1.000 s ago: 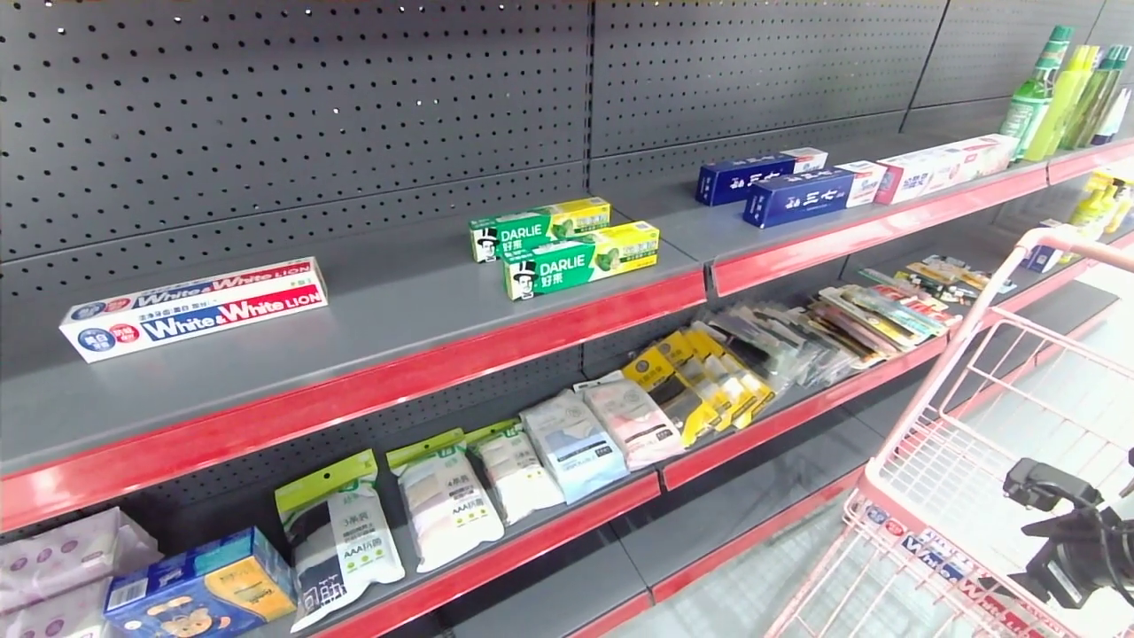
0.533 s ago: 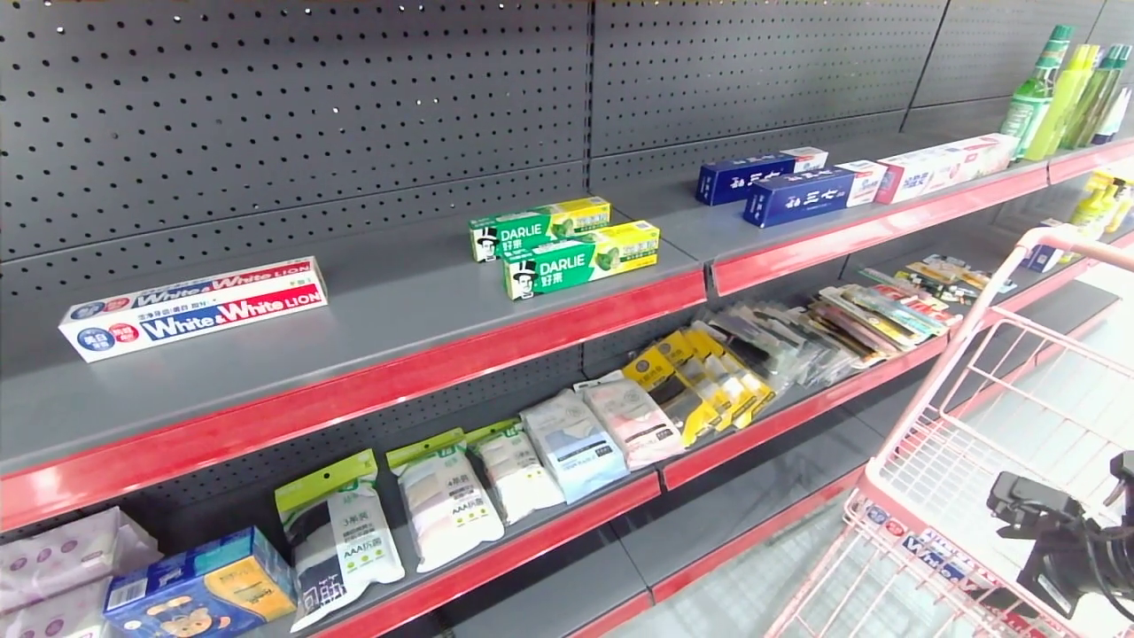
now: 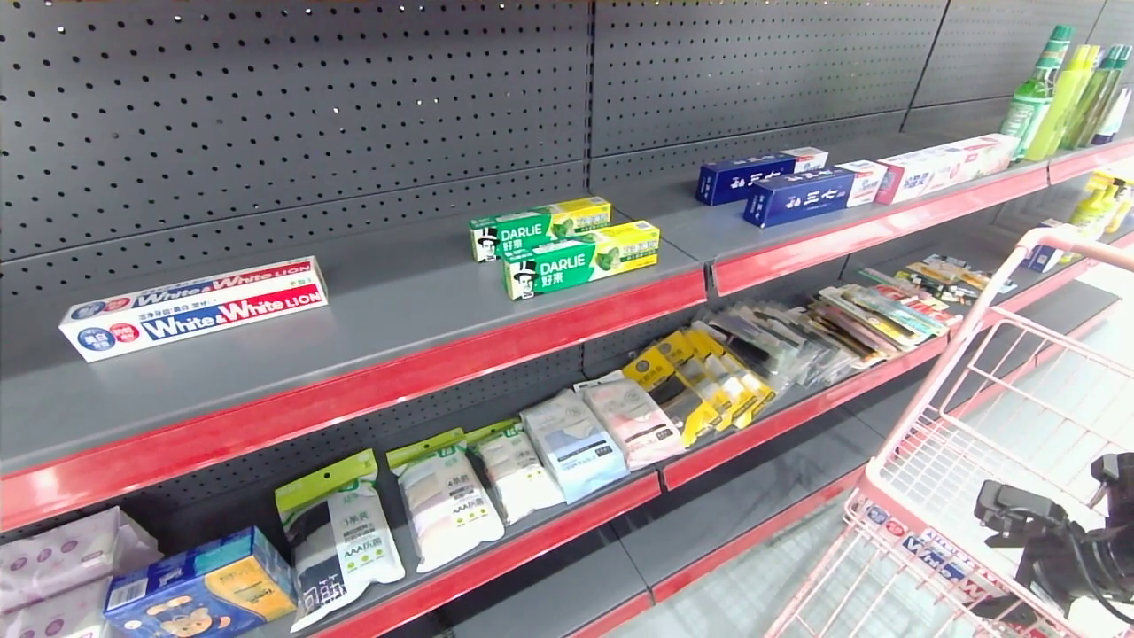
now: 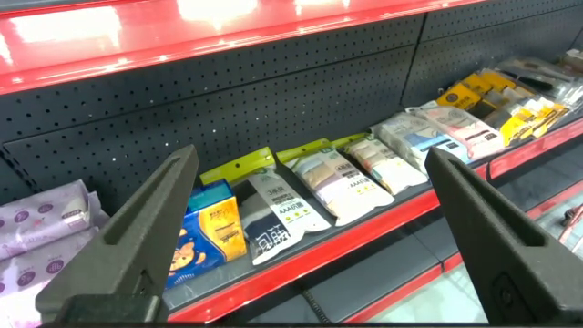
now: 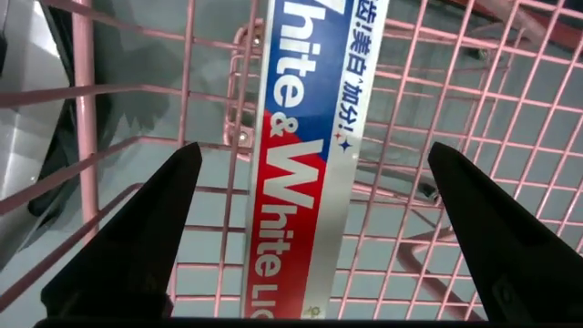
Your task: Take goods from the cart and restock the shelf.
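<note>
The grey metal shelf (image 3: 381,312), red-lipped, carries a white-red-blue toothpaste box (image 3: 193,307); two green cartons (image 3: 580,260); two navy cartons (image 3: 797,197).

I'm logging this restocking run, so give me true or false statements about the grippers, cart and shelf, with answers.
1. The right gripper faces a red, white and blue toothpaste box lying in the pink cart. True.
2. Its jaws are shut on that box. False: they stand open, one to each side.
3. Two green toothpaste boxes lie on the upper shelf. True.
4. The left gripper holds a blue box. False: its jaws are open and empty, facing packets.
5. The dark blue boxes lie left of the green ones in the head view. False: they lie to the right.
</note>
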